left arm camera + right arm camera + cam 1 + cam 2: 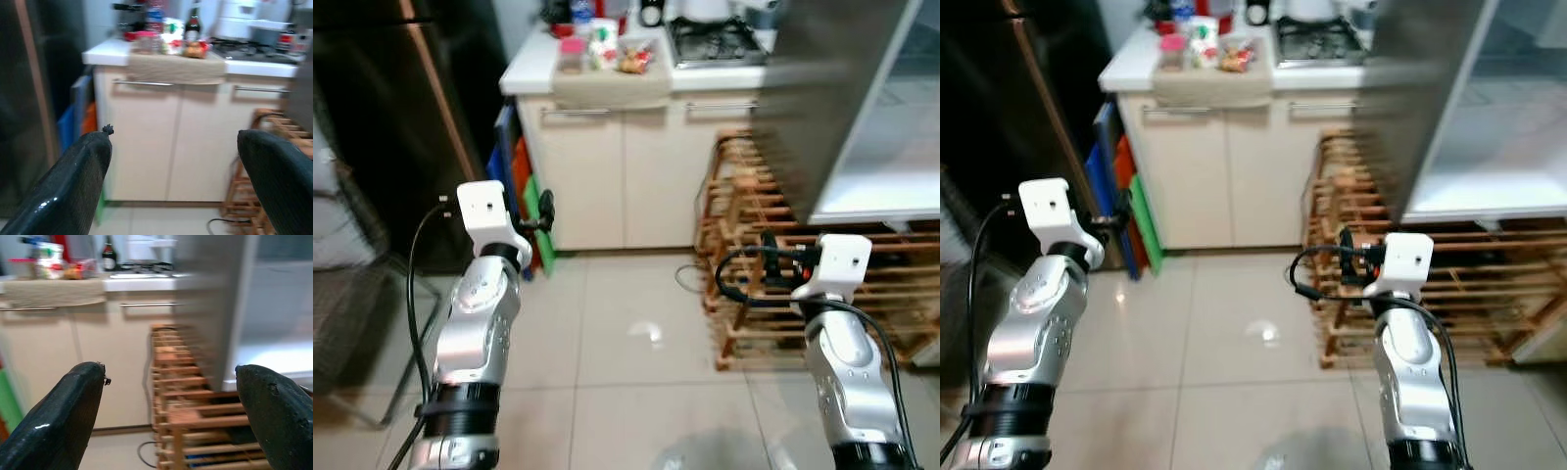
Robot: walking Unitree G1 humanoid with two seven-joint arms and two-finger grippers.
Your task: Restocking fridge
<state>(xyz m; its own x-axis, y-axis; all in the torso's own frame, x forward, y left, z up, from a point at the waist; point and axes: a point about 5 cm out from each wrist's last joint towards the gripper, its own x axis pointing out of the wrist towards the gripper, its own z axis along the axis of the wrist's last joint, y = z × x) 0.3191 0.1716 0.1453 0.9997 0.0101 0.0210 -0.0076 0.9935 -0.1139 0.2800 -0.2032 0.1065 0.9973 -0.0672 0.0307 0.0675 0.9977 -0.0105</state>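
Note:
A fridge stands open at the right, with its grey door [822, 98] swung out and a white inner shelf [891, 191] showing. Packets and jars of food [607, 49] sit on a cloth on the white counter [533, 73] straight ahead; a dark bottle [193, 27] stands among them. My left gripper [546, 211] is raised before the counter's left end, open and holding nothing, its fingers [83, 171] spread wide. At waist height near the wooden rack, my right gripper [769, 257] is likewise open and holds nothing, fingers [73, 401] apart.
A low wooden rack [754, 284] stands under the fridge door, with a black cable [690, 279] on the tiles beside it. Blue, red and green boards [524, 206] lean between the cream cabinet [626, 176] and a tall dark unit [391, 127]. A gas hob [715, 39] lies on the counter.

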